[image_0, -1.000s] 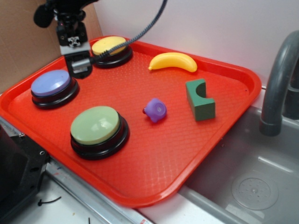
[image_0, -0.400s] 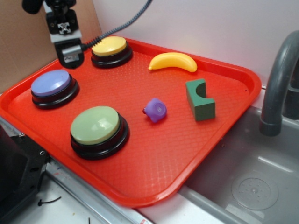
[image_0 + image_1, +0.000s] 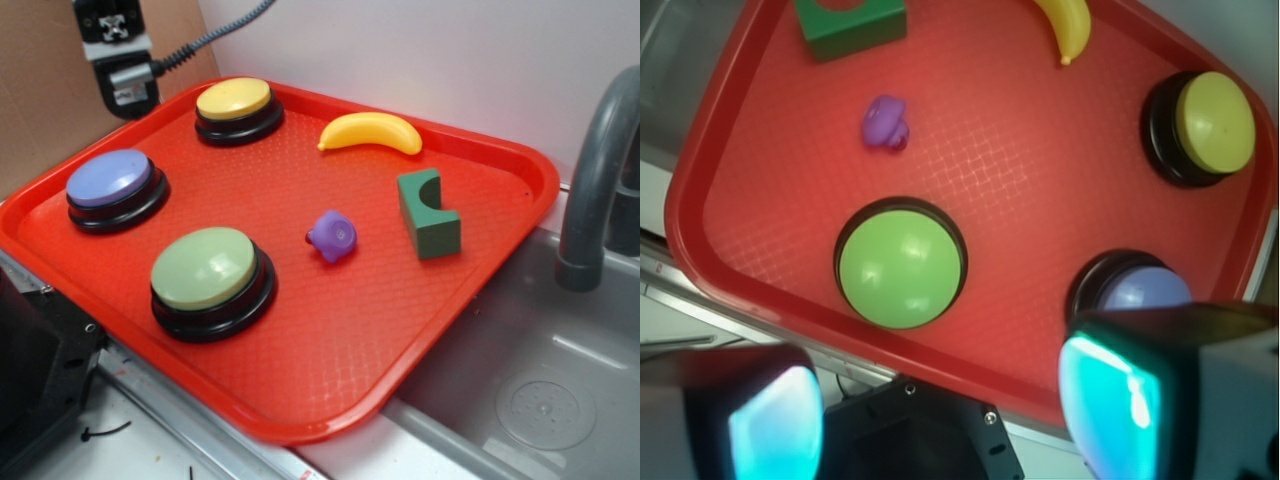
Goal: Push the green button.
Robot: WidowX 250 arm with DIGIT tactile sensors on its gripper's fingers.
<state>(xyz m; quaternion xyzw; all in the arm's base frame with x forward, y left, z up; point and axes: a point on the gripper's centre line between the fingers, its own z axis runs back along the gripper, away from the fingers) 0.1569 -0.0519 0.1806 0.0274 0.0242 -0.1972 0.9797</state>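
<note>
- green button [image 3: 205,268] sits on the red tray [image 3: 520,160] at 7 o'clock.
- gripper [image 3: 940,410] hangs high at 11 o'clock, its two fingers spread apart, holding nothing.
- no writing legible.

a toy kitchen mock-up: grey sink [image 3: 540,400] with faucet [image 3: 595,190] beside a red tray [image 3: 400,330].

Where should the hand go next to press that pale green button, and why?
Probably forward and down toward the green button. The hand hangs high at the tray's back left edge, near the yellow button, well away from its target. It touches nothing, and the path past the purple button looks free.
</note>
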